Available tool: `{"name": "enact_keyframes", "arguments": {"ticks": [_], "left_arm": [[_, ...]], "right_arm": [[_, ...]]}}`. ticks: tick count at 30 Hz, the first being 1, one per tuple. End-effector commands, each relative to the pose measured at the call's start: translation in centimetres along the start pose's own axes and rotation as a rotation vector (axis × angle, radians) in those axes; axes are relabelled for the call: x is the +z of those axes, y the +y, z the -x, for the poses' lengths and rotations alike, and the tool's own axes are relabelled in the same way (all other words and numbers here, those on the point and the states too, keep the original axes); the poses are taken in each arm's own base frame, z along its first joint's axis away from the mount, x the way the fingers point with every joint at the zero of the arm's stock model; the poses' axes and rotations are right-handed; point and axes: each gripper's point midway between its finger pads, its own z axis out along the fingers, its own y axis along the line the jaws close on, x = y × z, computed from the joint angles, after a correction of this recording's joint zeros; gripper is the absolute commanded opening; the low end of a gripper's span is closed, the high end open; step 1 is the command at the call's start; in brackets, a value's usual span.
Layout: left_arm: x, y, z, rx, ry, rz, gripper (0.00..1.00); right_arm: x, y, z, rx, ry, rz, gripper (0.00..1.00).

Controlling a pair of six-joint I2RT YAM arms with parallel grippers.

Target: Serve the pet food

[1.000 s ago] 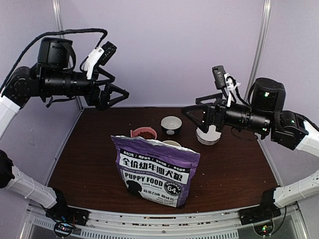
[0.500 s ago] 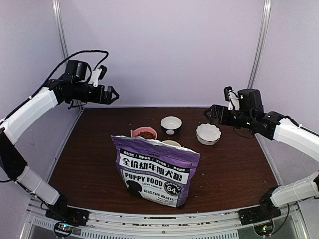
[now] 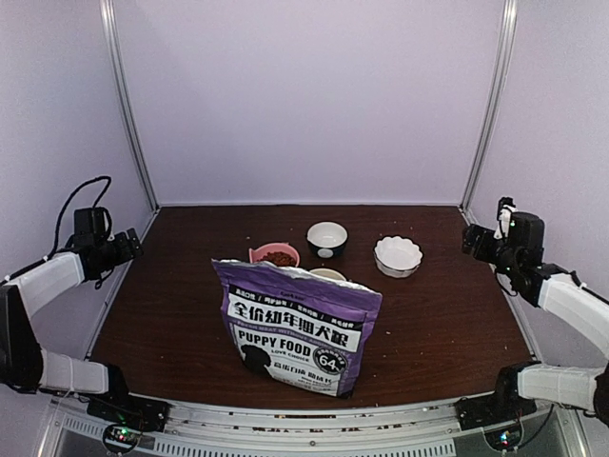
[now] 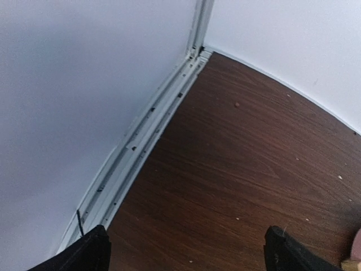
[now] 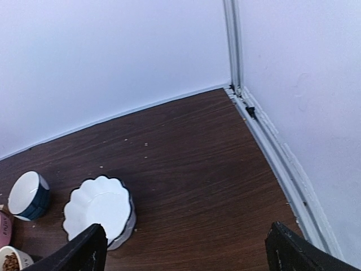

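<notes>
Jaws on left arm (image 3: 48,276) and right arm (image 3: 571,300) were spread wide, empty, at counter (image 3: 447,324) edges, clear of pet food (image 3: 279,257).

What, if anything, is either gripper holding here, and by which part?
Nothing is held. The left gripper and the right gripper both stand open and empty at the sides of the dark wooden table, apart from the purple-and-white puppy food bag.

pet food (image 3: 279,257): reddish-brown dry kibble, small round pellets, 1 loose heap. lies inside a pink bowl (image 3: 253,254) just behind the upright purple bag (image 3: 297,328). more pellets sit in a small white bowl (image 5: 21,255), lower-left corner of the right wrist view.
</notes>
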Motion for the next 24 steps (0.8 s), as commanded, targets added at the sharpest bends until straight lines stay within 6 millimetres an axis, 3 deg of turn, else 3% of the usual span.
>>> {"name": "enact_keyframes", "arguments": {"ticks": [1,5,13,20,24], "left_arm": [[-1.0,3.3,2.4,-0.015,-0.241,0.161,0.98],[-0.8,3.7,2.1,0.034,-0.313,0.177,0.98],[1.3,2.2,2.7,0.171,-0.403,0.133,0.97],[1.9,1.4,2.4,0.208,-0.421,0.092,0.96],[2.2,1.1,2.3,0.222,-0.416,0.101,0.95]], "right_arm": [[-1.2,-3.0,2.0,-0.043,-0.235,-0.088,1.00],[-1.6,-3.9,0.9,-0.052,-0.334,-0.096,1.00],[-0.7,-5.4,-0.7,-0.035,-0.410,-0.128,1.00],[-0.5,-5.4,0.2,-0.054,-0.465,-0.125,1.00],[0.1,-5.6,-0.5,-0.051,-0.459,-0.127,1.00]]}}
